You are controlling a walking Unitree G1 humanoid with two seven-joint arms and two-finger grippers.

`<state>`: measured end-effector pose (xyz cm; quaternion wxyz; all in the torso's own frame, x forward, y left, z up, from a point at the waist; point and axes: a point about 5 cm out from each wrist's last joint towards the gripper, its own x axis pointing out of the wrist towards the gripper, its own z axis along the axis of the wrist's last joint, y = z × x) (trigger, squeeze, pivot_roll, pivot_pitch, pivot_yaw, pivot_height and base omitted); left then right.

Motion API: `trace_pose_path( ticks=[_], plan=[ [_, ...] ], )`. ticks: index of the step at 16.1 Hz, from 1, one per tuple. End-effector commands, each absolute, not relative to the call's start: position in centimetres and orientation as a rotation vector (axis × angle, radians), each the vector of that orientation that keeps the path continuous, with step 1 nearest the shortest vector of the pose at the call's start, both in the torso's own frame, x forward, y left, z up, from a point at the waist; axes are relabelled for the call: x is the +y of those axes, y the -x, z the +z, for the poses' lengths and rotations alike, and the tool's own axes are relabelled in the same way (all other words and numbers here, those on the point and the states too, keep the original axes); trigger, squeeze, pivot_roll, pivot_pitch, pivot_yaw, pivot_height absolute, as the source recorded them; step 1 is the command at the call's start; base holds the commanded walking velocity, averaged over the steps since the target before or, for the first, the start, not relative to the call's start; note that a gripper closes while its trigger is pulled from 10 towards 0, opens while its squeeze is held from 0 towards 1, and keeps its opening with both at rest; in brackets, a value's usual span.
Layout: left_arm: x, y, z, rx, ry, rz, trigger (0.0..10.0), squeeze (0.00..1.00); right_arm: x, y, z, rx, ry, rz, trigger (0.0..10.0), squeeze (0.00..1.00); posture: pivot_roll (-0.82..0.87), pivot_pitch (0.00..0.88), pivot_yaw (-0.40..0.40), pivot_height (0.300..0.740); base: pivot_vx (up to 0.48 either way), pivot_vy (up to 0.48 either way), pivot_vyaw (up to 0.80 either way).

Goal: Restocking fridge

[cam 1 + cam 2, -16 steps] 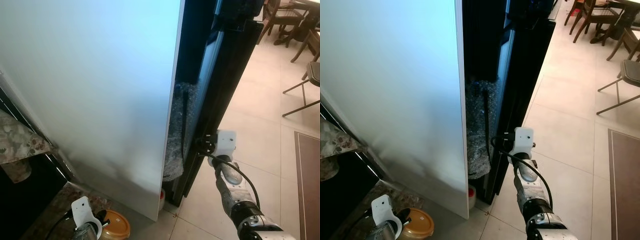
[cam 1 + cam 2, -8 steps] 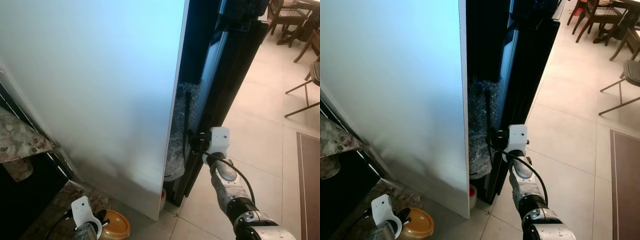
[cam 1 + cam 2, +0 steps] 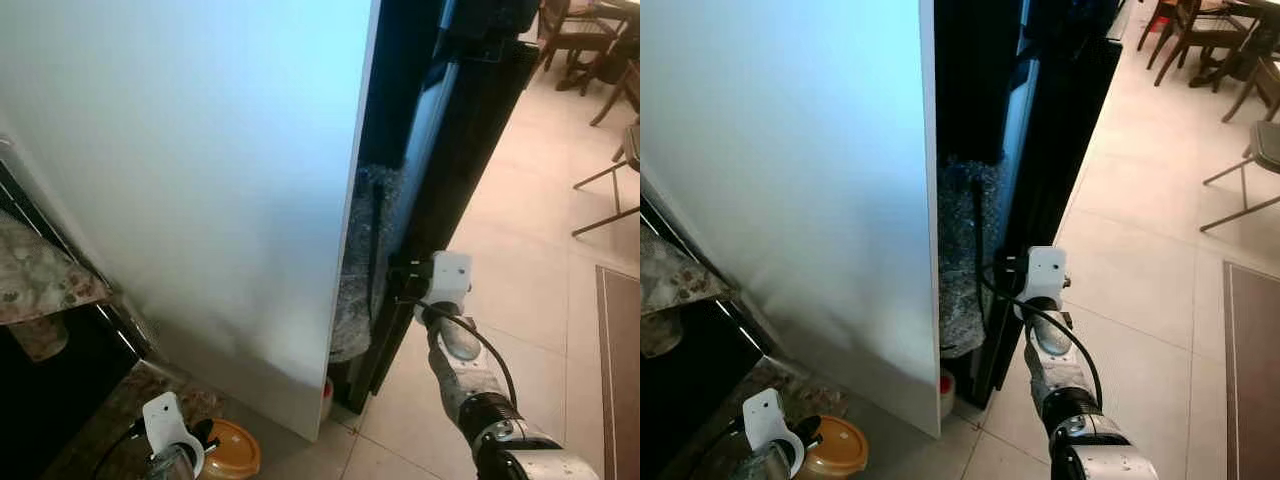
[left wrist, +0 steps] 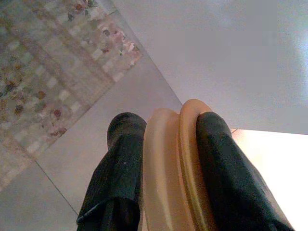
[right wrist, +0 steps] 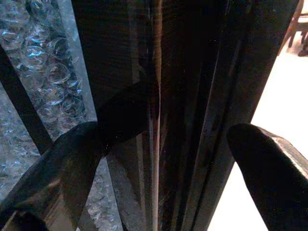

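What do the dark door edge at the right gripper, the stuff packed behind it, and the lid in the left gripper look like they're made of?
Door edge: glossy black, probably glass or lacquered metal, since it mirrors light in streaks. Packing: clear bubble wrap, round air cells visible. Lid: smooth tan plastic by its look, matte, with a double rim. The right gripper straddles the edge; the left gripper is clamped on the lid.

A pale white panel [image 3: 200,170] stands beside the black fridge door [image 3: 455,190], and an orange container [image 3: 232,452] sits low.
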<state>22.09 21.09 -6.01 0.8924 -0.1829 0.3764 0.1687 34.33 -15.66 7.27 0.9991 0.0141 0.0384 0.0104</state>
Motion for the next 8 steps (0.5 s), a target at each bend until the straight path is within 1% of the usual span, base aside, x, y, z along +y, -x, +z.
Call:
trace_pose_path(
  ticks=[1,5,8],
  plan=[
    [21.2,-22.2,-5.9,0.772,0.373,0.348,10.0,0.00,-16.4,-34.5,7.5,0.071,-0.023,-0.016,10.0,0.00,0.04,0.000,-0.001,0.740,0.000,0.000,0.00],
    [21.2,-22.2,-5.9,0.773,0.372,0.348,10.0,0.00,-18.2,-34.2,7.4,0.066,0.001,-0.145,10.0,0.00,0.04,0.000,0.000,0.740,0.000,0.000,0.00],
    [21.1,-22.2,-5.9,0.774,0.372,0.347,10.0,0.00,-19.8,-33.1,6.4,0.088,0.040,-0.229,10.0,0.00,0.04,0.000,0.000,0.740,0.000,0.000,0.00]
  ],
)
